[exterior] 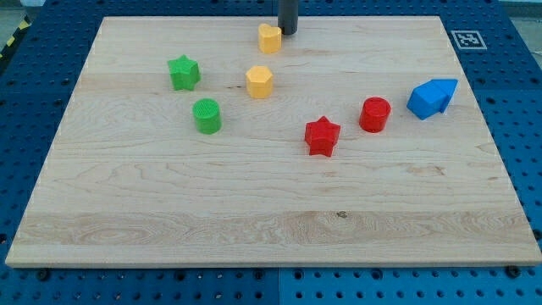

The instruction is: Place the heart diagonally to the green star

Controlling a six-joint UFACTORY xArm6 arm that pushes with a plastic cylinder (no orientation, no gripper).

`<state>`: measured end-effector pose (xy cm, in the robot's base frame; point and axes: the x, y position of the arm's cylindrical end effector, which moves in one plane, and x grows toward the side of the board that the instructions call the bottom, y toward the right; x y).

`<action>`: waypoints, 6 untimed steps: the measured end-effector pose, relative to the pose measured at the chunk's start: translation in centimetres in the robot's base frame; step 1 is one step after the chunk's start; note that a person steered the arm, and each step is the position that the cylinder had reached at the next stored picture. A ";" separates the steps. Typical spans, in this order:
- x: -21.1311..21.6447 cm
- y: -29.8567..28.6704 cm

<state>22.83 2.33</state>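
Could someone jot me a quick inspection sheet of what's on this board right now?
Surface: wooden board, lying flat.
Job's things: yellow heart at the view's top; green star lower and to the view's left of it.
Clutter: yellow hexagon, green cylinder, red star, red cylinder, blue blocks.
Grippers: none; my tip sits just right of the heart.
Cables: nothing seen.
Surroundings: blue pegboard; a square marker.

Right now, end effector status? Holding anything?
No claw: my tip holds nothing and sits just to the view's right of the yellow heart, near the board's top edge; contact can't be told.
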 end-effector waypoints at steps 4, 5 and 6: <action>4.2 -2.0; 4.8 -2.3; 5.4 -2.9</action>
